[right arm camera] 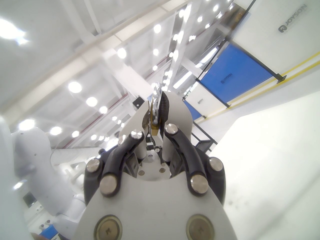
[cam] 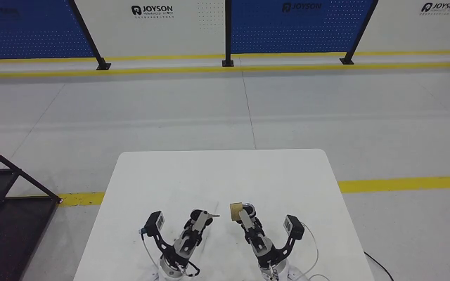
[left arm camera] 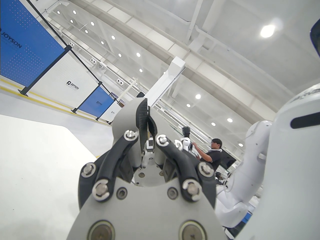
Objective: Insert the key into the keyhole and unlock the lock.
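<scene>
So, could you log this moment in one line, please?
left gripper: shut on key | right gripper: shut on lock | key not inserted

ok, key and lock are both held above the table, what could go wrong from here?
1. The key pokes a little past the left gripper, with a gap to the lock. A slight misalignment likely misses the keyhole, which I can't see.
2. The right gripper pinches the lock in mid-air with nothing bracing it. Pushing or turning may make it slip or pivot.
</scene>
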Controlling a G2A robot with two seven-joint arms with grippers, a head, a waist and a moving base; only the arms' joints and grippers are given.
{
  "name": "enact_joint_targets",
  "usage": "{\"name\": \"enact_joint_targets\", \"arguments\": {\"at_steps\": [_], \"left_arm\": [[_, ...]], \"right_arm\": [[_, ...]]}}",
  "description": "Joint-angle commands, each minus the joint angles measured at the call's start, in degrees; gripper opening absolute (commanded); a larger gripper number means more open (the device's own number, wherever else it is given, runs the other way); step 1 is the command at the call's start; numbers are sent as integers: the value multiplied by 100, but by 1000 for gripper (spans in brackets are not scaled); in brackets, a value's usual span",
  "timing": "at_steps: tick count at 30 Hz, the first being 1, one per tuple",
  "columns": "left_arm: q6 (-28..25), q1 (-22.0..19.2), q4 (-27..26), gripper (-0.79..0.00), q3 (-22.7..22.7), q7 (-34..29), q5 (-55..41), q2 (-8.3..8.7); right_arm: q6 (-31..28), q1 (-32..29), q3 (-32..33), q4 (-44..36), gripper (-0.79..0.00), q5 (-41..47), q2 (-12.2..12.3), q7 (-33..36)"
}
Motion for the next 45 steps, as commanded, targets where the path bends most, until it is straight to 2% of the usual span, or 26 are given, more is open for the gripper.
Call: {"name": "enact_joint_targets", "arguments": {"at_steps": [1, 15, 45], "left_arm": [[22, -28, 44, -785, 51, 116, 91, -33], [176, -223, 263, -785, 384, 669, 537, -233], [296, -385, 524, -785, 540, 1043, 779, -440]], "right_arm": [[0, 0, 0, 0, -785, 0, 0, 0], [0, 0, 0, 0, -785, 0, 0, 0], [0, 0, 0, 0, -785, 0, 0, 0]]}}
